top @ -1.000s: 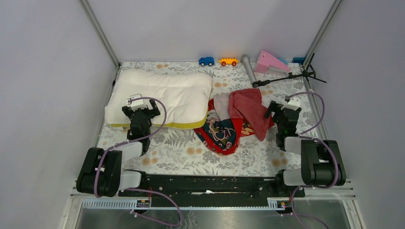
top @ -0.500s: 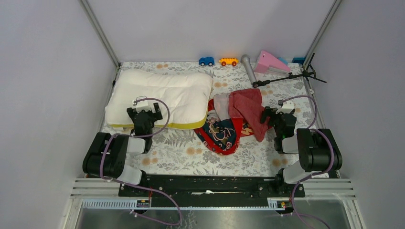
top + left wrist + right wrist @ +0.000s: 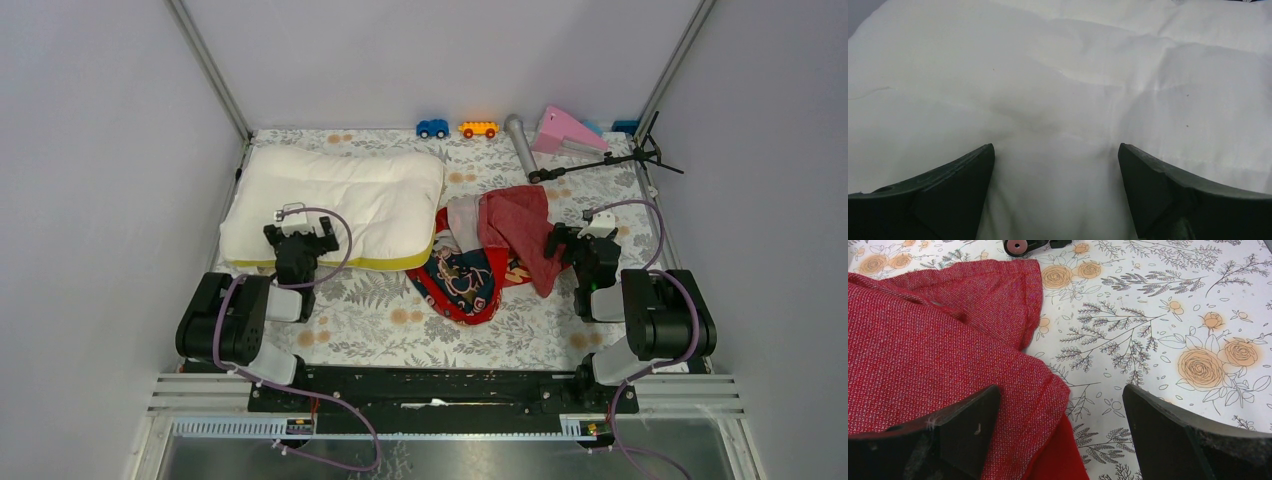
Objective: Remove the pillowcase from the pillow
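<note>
The white quilted pillow [image 3: 340, 200] lies bare at the back left, its yellow side edge facing the arms. Beside it on the right sits the crumpled red pillowcase [image 3: 495, 250], partly inside out, printed side showing at the front. My left gripper [image 3: 297, 240] hovers over the pillow's near edge, open, with only white fabric [image 3: 1058, 100] between its fingers. At the right edge of the pillowcase [image 3: 938, 350] my right gripper [image 3: 577, 245] stands open, its left finger [image 3: 968, 425] over the red cloth, its right finger over the floral table cover.
At the back edge lie a blue toy car [image 3: 432, 128], an orange toy car [image 3: 478, 129], a grey cylinder [image 3: 520, 143], a pink wedge [image 3: 565, 130] and a black tripod [image 3: 610, 158]. Walls close in left and right.
Both grippers have come down slightly. Pillow and pillowcase have not moved.
</note>
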